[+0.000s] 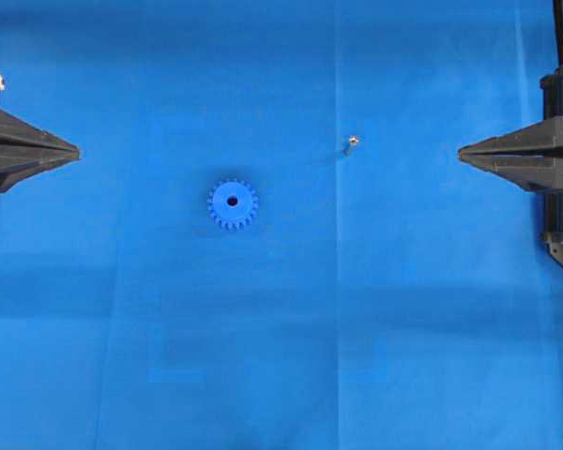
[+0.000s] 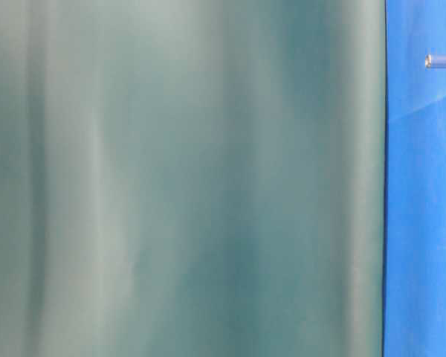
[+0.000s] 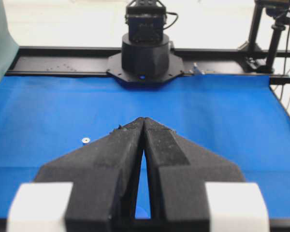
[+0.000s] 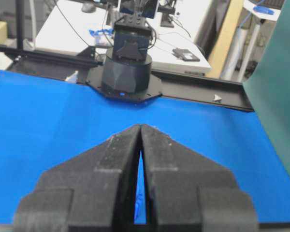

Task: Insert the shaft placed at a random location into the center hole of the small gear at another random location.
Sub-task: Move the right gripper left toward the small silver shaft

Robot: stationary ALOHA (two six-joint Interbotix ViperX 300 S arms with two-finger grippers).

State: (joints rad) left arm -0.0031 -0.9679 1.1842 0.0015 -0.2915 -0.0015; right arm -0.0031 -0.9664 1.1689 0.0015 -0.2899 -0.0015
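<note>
The small blue gear (image 1: pixel 233 204) lies flat on the blue mat, left of the middle, its dark center hole (image 1: pixel 233 201) facing up. The tiny silvery shaft (image 1: pixel 351 143) stands on the mat to the gear's upper right; it also shows in the left wrist view (image 3: pixel 85 140) and at the table-level view's right edge (image 2: pixel 440 61). My left gripper (image 1: pixel 75 150) is shut and empty at the left edge, far from the gear. My right gripper (image 1: pixel 462 150) is shut and empty at the right edge, level with the shaft. A sliver of the gear (image 4: pixel 139 200) shows between the right jaws.
The blue mat (image 1: pixel 281 356) covers the whole table. A green curtain (image 2: pixel 186 178) fills most of the table-level view. The opposite arm's black base (image 3: pixel 145 55) stands at the mat's far edge; the other arm's base shows in the right wrist view (image 4: pixel 126 72).
</note>
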